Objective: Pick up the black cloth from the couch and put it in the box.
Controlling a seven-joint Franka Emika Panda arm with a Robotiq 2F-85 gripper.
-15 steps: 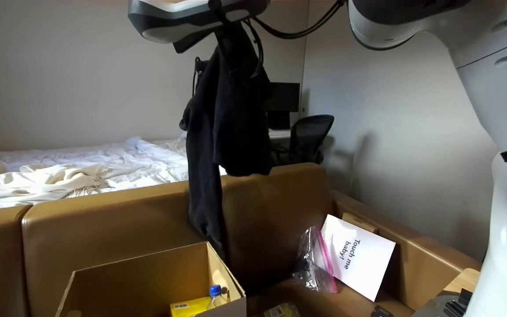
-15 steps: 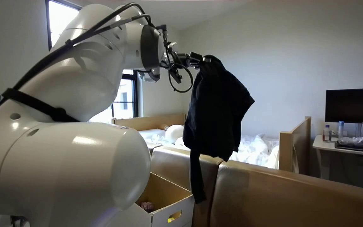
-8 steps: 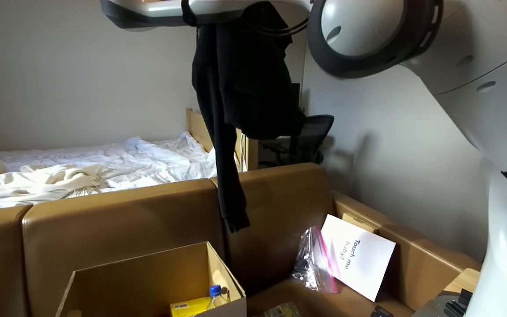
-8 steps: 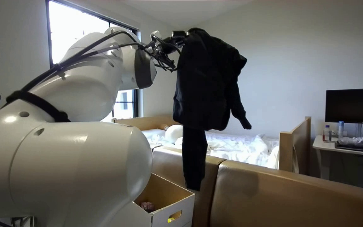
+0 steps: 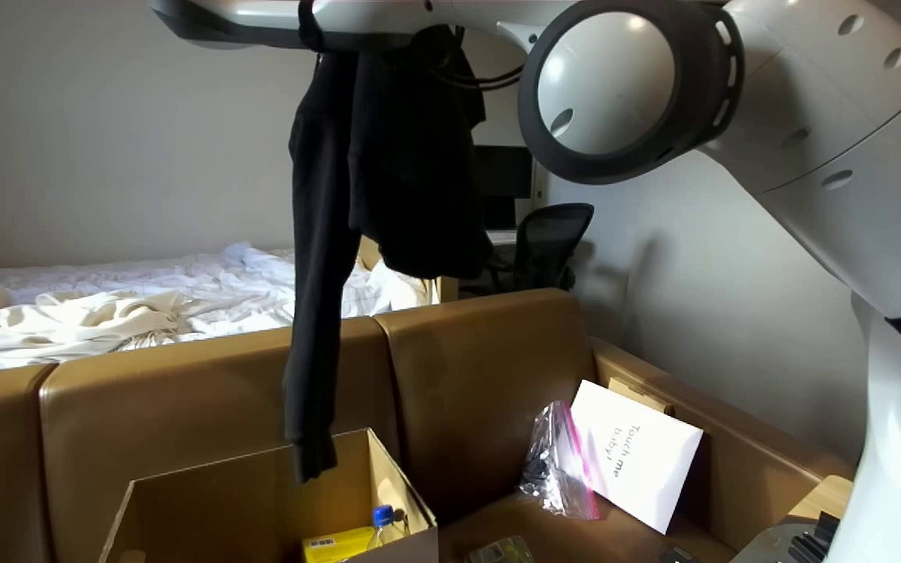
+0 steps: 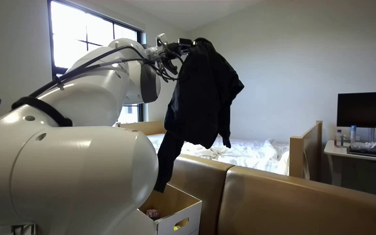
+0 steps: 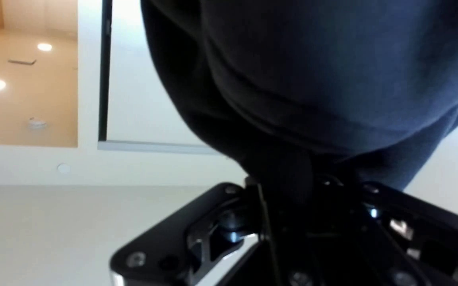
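The black cloth [image 5: 411, 172], a long-sleeved garment, hangs in the air in both exterior views, and it fills much of the wrist view [image 7: 312, 71]. My gripper [image 6: 193, 45] is shut on the cloth's top edge; in the wrist view the dark fabric runs between the fingers [image 7: 296, 182], and the fingertips are hard to make out. One sleeve hangs lowest, its end in line with the back of the open cardboard box [image 5: 208, 508]. The box's white outer wall [image 6: 168, 225] shows beside the arm. The brown couch [image 5: 482, 367] stands behind and under the cloth.
The box holds a blue-capped bottle [image 5: 382, 518] and a yellow package [image 5: 337, 545]. On the couch lie a clear plastic bag [image 5: 556, 469] and a white printed sheet [image 5: 638, 453]. A bed [image 5: 208, 281] stands behind the couch backrest.
My gripper has risen and drawn back with the cloth in it. The hanging sleeve has swung from in front of the couch backrest toward the box, with its end now at the box opening.
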